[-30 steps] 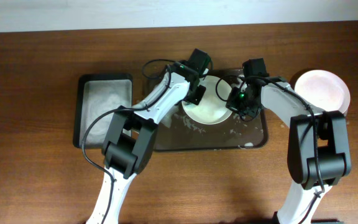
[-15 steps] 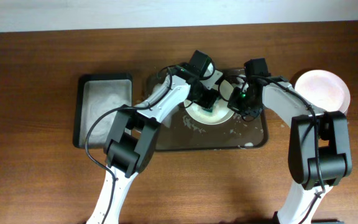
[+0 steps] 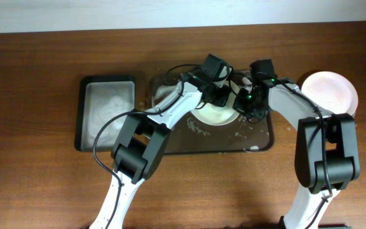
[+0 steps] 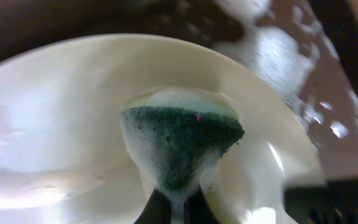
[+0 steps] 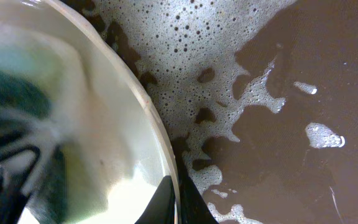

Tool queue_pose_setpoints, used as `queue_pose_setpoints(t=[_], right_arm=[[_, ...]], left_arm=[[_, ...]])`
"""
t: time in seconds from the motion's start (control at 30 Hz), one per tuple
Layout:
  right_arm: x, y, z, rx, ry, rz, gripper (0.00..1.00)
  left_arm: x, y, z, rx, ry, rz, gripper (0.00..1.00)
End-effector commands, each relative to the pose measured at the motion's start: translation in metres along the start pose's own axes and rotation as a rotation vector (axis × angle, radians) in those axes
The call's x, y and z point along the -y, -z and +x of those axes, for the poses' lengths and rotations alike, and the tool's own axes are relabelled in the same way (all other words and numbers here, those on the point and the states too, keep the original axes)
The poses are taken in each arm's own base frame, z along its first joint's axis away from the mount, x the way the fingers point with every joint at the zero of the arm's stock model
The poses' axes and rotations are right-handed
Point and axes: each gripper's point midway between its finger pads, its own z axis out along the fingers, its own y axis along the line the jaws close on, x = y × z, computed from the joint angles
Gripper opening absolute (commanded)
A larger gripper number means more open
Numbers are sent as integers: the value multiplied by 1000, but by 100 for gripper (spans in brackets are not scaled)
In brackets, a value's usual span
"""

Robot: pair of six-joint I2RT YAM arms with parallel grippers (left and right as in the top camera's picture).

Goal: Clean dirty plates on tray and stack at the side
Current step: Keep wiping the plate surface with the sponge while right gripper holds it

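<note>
**Ana:** What's the table like?

**Me:** I see a brown wooden table [image 3: 43, 63]. The dark tray [image 3: 221, 141] sits mid-table, with a sudsy tub [image 3: 80, 114] to its left. One glossy cream-white plate [image 3: 218, 116] lies in the tray's far half. A second plate [image 3: 329, 92] rests on the wood to the right, well apart.

**Ana:** And the arms?

**Me:** Both reach in over the tray plate, elbows bent. My left gripper [image 4: 174, 211] is clamped on a green sponge [image 4: 179, 140] pressed to the plate's face. My right gripper [image 5: 176, 202] pinches the plate's rim.

**Ana:** What do the wrist cameras add?

**Me:** The left one shows suds on the sponge. The right one shows bubbly foam [image 5: 191, 50] against the rim, which the arms hide from overhead.
</note>
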Motion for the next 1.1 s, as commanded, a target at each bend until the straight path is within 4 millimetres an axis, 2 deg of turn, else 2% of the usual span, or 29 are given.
queue_pose_setpoints(t=[0.0, 0.13, 0.23, 0.37, 0.53, 0.7, 0.87, 0.93, 0.97, 1.07], right_arm=[[25, -21, 19, -60, 18, 101, 4], [25, -21, 19, -60, 18, 101, 4], [25, -21, 19, -60, 18, 101, 4], [25, -21, 19, -60, 18, 101, 4], [22, -21, 21, -71, 40, 85, 4], [17, -20, 34, -133, 64, 43, 4], [19, -18, 47, -194, 99, 35, 4], [21, -17, 52, -216, 112, 40, 4], [21, -17, 54, -222, 119, 40, 4], [21, -17, 53, -219, 120, 38, 4]], left_arm=[[-73, -15, 19, 3, 110, -353, 1], [-95, -4, 21, 15, 129, -495, 1], [-102, 0, 29, -17, 124, -538, 1], [-105, 4, 53, -117, 118, -562, 1], [-108, 18, 94, -301, 109, -594, 1], [-90, 25, 133, -485, 160, -471, 0], [-74, 32, 153, -596, 222, -313, 0], [-59, 32, 156, -630, 215, -175, 0], [-44, 32, 155, -641, 200, -44, 0], [-14, 33, 147, -614, 154, 192, 0]])
